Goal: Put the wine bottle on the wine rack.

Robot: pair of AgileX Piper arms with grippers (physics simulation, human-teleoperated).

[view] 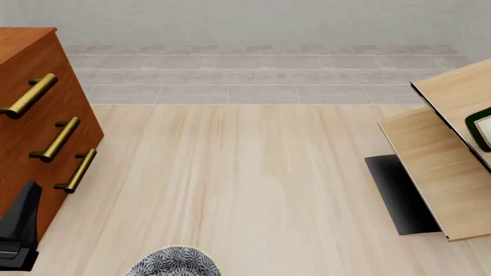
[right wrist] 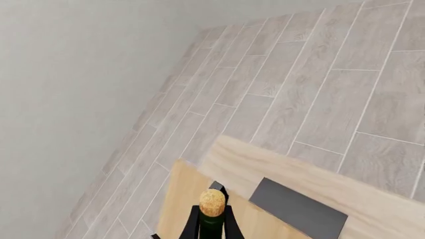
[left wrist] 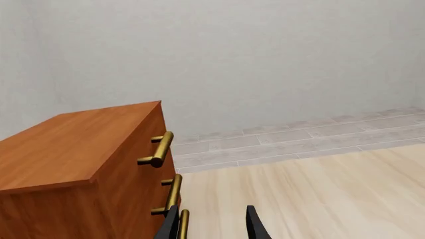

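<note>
The wine bottle [right wrist: 212, 225] fills the low centre of the right wrist view, dark green neck with a tan cork top [right wrist: 212, 202]. My right gripper [right wrist: 212, 230] is shut on it, black fingers [right wrist: 233, 225] hugging the neck. In the front view only a bit of green glass and white label [view: 482, 127] shows at the right edge, over the wine rack [view: 437, 167], whose pale slanted panels stand on a black base [view: 399, 192]. My left gripper [left wrist: 212, 226] is open and holds nothing, close beside the cabinet; it appears low on the left [view: 19, 230] in the front view.
A reddish-brown cabinet [view: 31, 63] with brass handles [view: 57, 139] stands at the left, one handle [left wrist: 182, 224] right by my left finger. A round grey patterned object [view: 175, 263] sits at the near edge. Grey tiled floor [view: 261, 75] lies beyond the table.
</note>
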